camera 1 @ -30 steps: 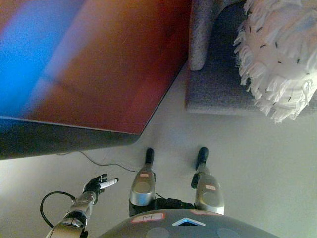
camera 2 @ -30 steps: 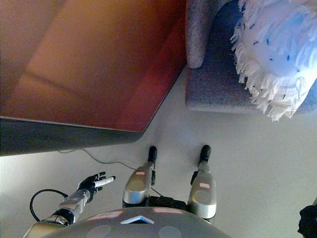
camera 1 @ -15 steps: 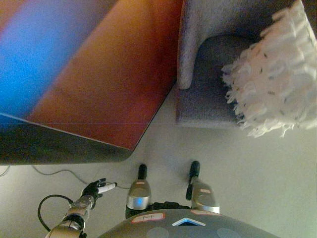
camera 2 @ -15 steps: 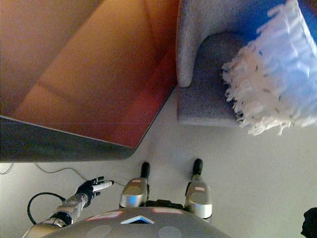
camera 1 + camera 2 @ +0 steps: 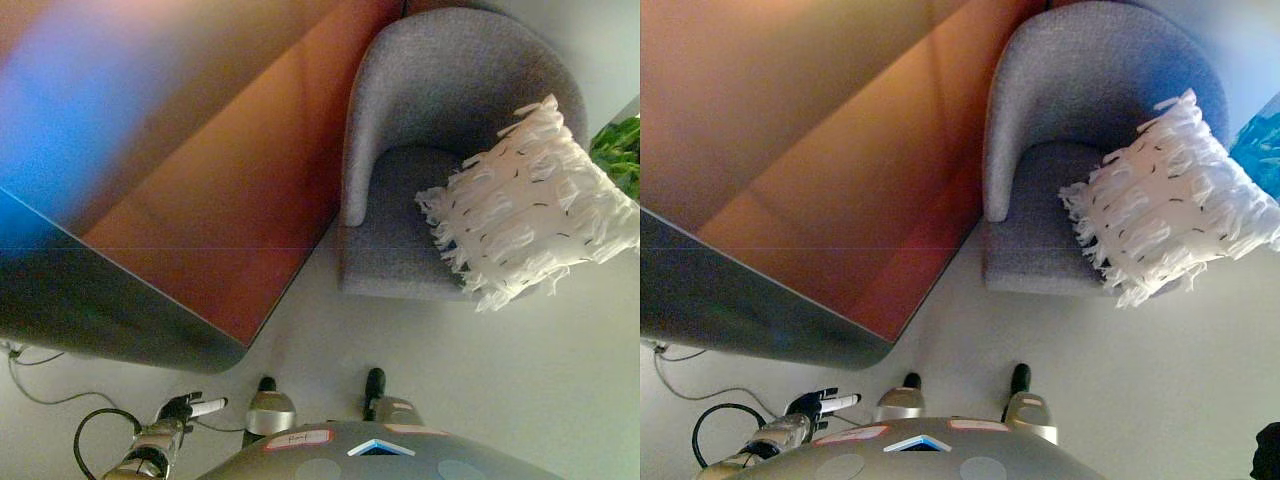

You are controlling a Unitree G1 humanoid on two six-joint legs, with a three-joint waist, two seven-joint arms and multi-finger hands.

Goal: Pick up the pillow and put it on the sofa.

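A white fringed pillow (image 5: 530, 205) lies tilted on the seat of a grey round-backed sofa chair (image 5: 440, 90), overhanging the seat's front right edge. It also shows in the right eye view (image 5: 1170, 205). My left hand (image 5: 185, 408) hangs low at the lower left, far from the pillow, with its fingers straight and a white stick along them. A dark part of my right hand (image 5: 1268, 455) shows at the bottom right corner of the right eye view only.
A large brown table (image 5: 200, 150) with a dark edge fills the left side, its corner close to the sofa chair's left arm. A green plant (image 5: 620, 150) stands at the right edge. Pale floor (image 5: 450, 360) lies between me and the chair.
The whole picture has shifted, so the camera has moved: the sofa chair and pillow now show in full and farther away. The pillow stays on the seat. My left hand stays low.
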